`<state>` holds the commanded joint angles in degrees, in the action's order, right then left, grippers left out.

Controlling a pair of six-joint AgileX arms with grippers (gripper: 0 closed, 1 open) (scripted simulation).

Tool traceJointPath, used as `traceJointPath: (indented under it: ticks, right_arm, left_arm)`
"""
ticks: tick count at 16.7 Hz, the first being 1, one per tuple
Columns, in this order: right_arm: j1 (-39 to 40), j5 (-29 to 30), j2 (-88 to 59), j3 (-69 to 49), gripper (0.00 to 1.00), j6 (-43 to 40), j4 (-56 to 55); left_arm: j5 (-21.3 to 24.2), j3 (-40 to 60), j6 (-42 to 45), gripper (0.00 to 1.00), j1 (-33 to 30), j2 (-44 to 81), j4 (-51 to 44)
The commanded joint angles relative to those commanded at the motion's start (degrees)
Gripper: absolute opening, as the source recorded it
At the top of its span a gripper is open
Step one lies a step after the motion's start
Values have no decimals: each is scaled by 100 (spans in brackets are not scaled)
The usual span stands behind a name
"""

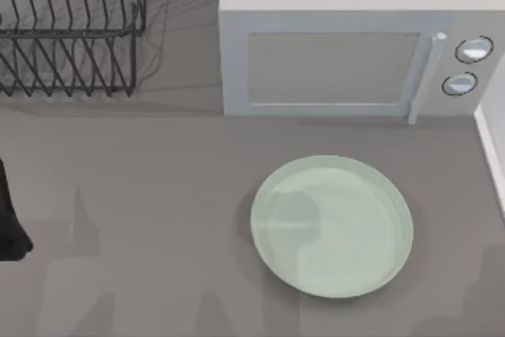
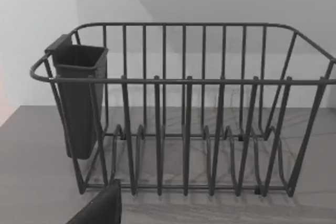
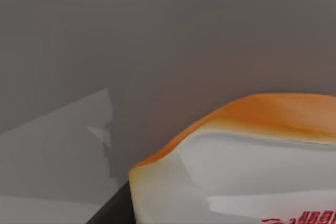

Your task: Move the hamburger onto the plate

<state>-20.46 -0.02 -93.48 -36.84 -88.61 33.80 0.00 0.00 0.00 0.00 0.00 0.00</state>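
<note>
Closest to the right arm's jaws sat the hamburger [image 3: 252, 150] - an orange-brown top over a pale wrapper with red print, looming just in front of them with the grey table [image 3: 131, 51] behind it. Whether those jaws were apart, together or clamped on it could not be told, nor whether the hamburger rested on the table or hung above it. A dark sliver [image 3: 111, 211] touched the wrapper's lower edge; what it belonged to was unclear.

Farther off, in the top view, the plate [image 1: 331, 226] lay flat on the table with nothing on it, just in front of the microwave [image 1: 331, 61], whose door was closed.

The left arm [image 1: 9, 226] was parked at the table's left edge, its jaws facing the dish rack [image 2: 184, 129] well ahead of them, with a dark cup [image 2: 79, 103] hung on the rack's end. Their state could not be told either.

As a judgement: the task was at an early stage - the right arm was at the hamburger, at most gripping it. The carry to the plate and the release onto it were left to do.
</note>
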Motion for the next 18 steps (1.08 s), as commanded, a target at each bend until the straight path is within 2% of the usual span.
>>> traceJointPath:
  ticks: [2,3,7,13,18]
  right_arm:
    - [0,0,0,0,0,0,0]
    - [21,51,397,-251,0,166,574]
    - [16,53,544,-572,0,110,1000]
    - [-2,52,1163,-1580,0,91,2826]
    - [-5,52,1386,-1857,0,125,3170]
  left_arm:
    - [0,0,0,100,0,0,0]
    - [0,0,0,100,0,0,0]
    - [0,0,0,100,0,0,0]
    - [0,0,0,100,0,0,0]
    - [0,0,0,100,0,0,0]
